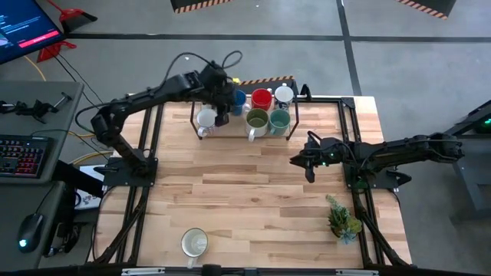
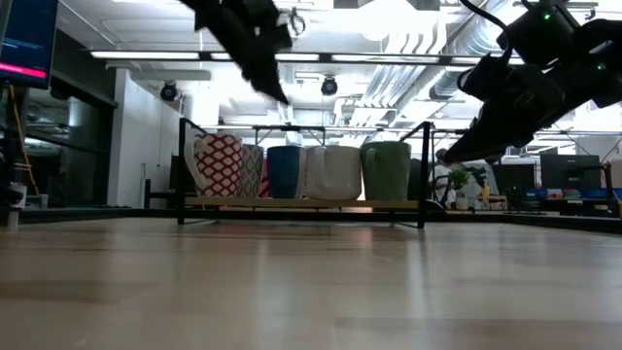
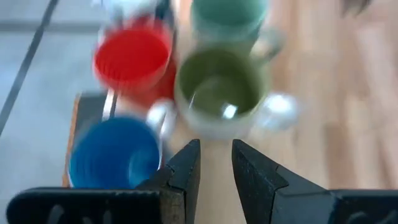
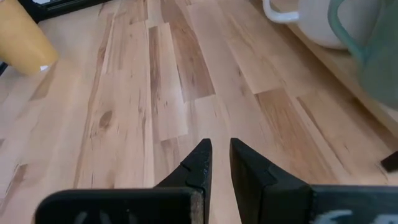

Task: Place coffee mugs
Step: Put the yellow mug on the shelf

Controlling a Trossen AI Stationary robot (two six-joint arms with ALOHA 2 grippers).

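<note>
From above, I had the left gripper (image 1: 222, 115) hovering over the black wire rack (image 1: 193, 123) at the table's far edge, where the glazed ceramic mugs (image 1: 257, 119) stood packed together; one cream mug (image 1: 194, 243) sat alone at the near edge. The right gripper (image 1: 307, 162) waited mid-table, holding nothing.

At table height, the racked mugs (image 2: 330, 172) stood in a tight row, so any descent risked clipping a rim.

Through the left wrist, my fingers (image 3: 186, 169) stood slightly apart and empty above the olive green mug (image 3: 217, 90), the red mug (image 3: 132, 57) and the blue mug (image 3: 115, 152). I judged a low drop could topple a neighbour.

Through the right wrist, the fingertips (image 4: 200, 163) stood nearly together over bare wooden planks (image 4: 124, 112).
</note>
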